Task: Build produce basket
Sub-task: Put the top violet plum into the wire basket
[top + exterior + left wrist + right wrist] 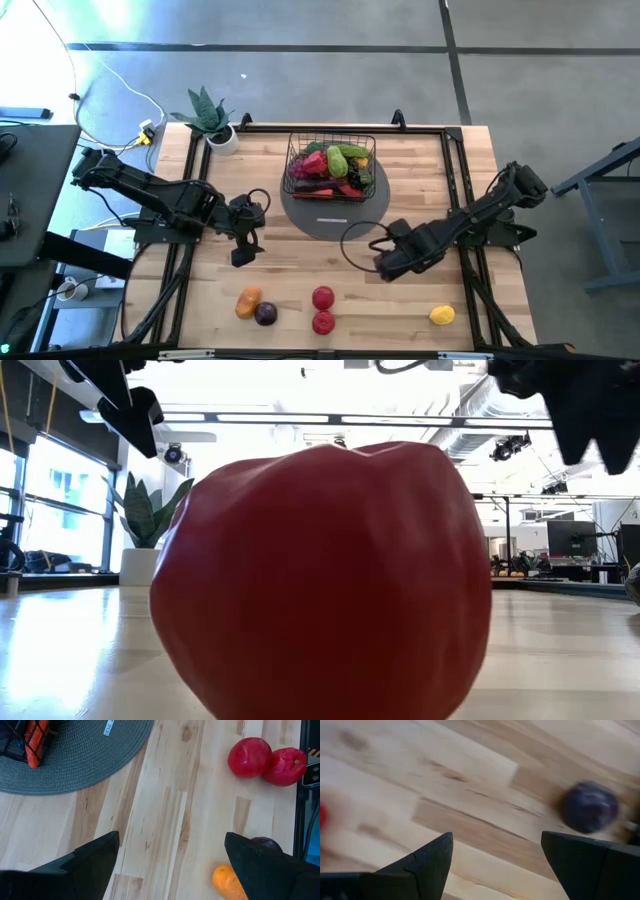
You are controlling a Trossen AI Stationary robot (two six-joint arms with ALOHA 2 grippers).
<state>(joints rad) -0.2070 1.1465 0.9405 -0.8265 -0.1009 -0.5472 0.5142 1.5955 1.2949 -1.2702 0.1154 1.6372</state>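
The left pincer hangs open and empty above bare wood, between the grey round mat and the loose fruit along the desk's near edge; the right pincer is likewise open and holds nothing, just in front of the mat's right side. The basket sits on the mat toward the far edge, already holding red, green and orange produce, while five pieces wait outside it: an orange fruit touching a dark purple one, two red fruits close together, and a yellow one well apart to the right. The step in hand looks like a reach for the next piece. To do it well, each arm should likely take what lies on its own side, come down with the jaws astride a single fruit rather than a touching pair, and close around the widest part so the round body does not squirt out. The high view alone gives the whole layout; the potted plant shows in the low view too. The left wrist view shows the two red fruits nearly touching. The low view is largely blocked by one red fruit.
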